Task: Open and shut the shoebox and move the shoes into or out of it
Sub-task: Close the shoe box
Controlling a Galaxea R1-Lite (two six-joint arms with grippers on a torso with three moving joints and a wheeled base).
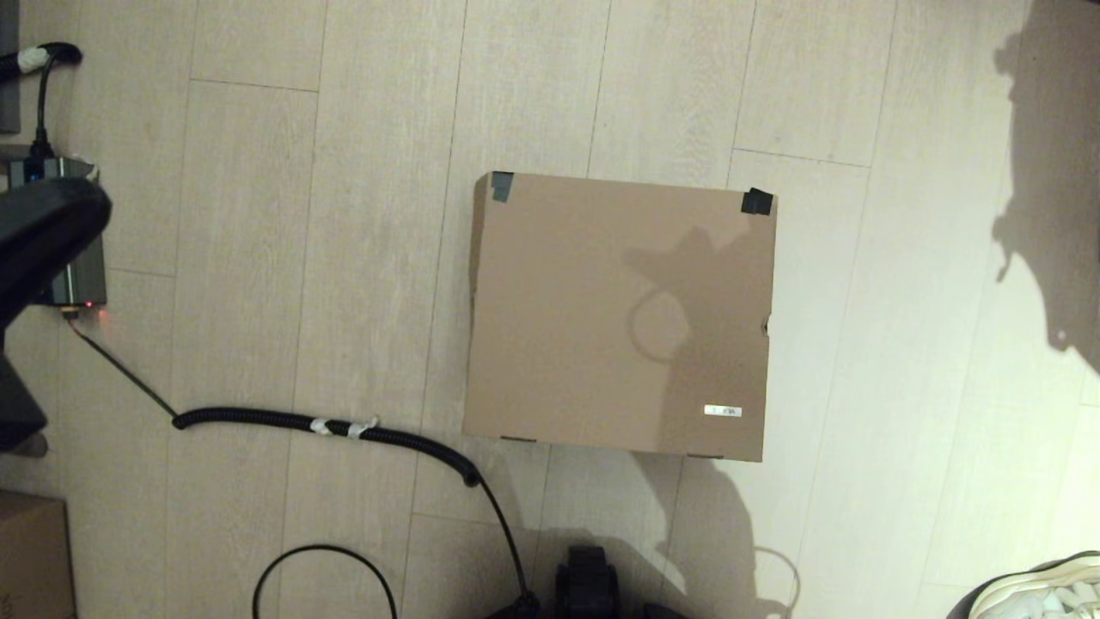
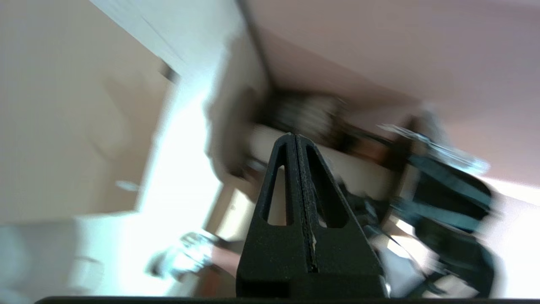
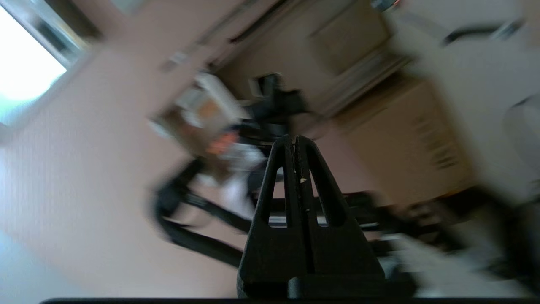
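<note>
**First:** Cardboard fills the middle of the head view: the shoebox [image 1: 619,314] sits on the pale wood-plank floor [image 1: 344,215], a little right of centre, lid down flat, black tape [image 1: 756,201] on its two upper corners and a small white sticker [image 1: 723,411] near its lower right corner. So the box is shut.

**Second:** Then which step is this?

**First:** I'd judge the very start, before the opening. Neither arm is over the box. A white sneaker [image 1: 1040,589] only peeps in at the lower right corner of the frame, well apart from the box; whether its partner is there I cannot tell.

**Second:** And the grippers?

**First:** Both show in their own wrist views, the left one also at the left edge of the head view, both pointing off into the room, not at the floor. The left gripper [image 2: 294,137] has its fingers pressed together with nothing between them; the right gripper [image 3: 294,139] the same, fingers closed on nothing.

**Second:** What does the next move call for?

**First:** As I read it, an arm must come down to the lid's free edge, probably the lower edge in the frame, since the tape marks the upper one as the likely hinge side. The fingers would need to part or hook under that edge and swing the flap up.

**Second:** Anything in the way?

**First:** A black corrugated cable [image 1: 326,425] runs across the floor at lower left, ending near the box's lower left corner, and a smaller brown carton [image 1: 30,554] sits at the far lower left.
</note>
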